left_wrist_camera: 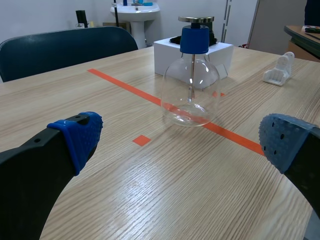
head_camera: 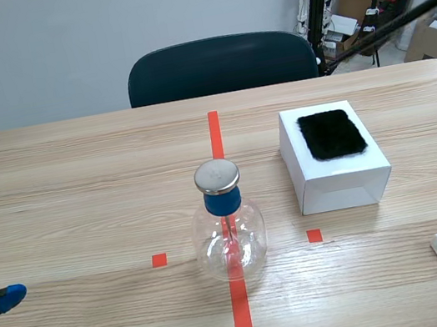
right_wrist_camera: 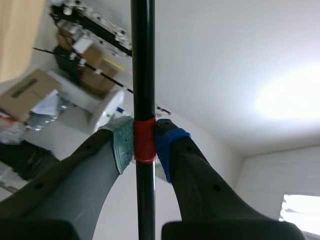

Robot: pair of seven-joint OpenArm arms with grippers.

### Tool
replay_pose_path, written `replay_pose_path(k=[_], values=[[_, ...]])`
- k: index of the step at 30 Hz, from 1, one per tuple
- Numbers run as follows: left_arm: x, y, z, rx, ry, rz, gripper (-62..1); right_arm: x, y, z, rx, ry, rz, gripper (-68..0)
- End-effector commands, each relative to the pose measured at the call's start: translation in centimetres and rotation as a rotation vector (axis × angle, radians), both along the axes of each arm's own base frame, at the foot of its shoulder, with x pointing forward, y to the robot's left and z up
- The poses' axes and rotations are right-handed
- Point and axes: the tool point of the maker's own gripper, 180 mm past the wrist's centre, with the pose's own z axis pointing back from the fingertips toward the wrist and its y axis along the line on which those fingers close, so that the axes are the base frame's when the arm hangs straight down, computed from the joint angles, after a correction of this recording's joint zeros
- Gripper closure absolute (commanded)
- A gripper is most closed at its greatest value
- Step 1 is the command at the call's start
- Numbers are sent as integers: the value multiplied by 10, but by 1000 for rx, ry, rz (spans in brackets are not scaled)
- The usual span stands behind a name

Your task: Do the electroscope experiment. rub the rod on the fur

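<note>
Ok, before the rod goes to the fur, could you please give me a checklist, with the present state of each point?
1. Rod is gripped: ok. The right gripper is shut on it.
2. Fur is free to reach: ok. It lies uncovered on top of the box.
3. Electroscope is safe: ok. It stands upright, apart from the box.
4. Left gripper is out of the way: ok. It is open, holds nothing, and is low on the near side of the electroscope.
5. Rod's path to the fur: cannot tell. The right wrist view does not show the fur.
</note>
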Motion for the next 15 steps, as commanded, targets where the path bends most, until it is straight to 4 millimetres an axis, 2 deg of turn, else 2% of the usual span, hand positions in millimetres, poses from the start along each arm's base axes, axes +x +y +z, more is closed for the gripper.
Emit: replay_pose_path(k=[1,5,10,15], values=[[2,4,6,-11,-20,8,-623,-2,7,3,-15,-51,17,1],[2,4,6,-11,-20,8,-623,-9,13,-2,-85,-105,42,1],[2,4,6,-11,-20,8,-623,-12,15,2,-129,-165,49,1],[2,4,6,-12,-19,8,-623,-10,13,4,-86,-167,31,1]])
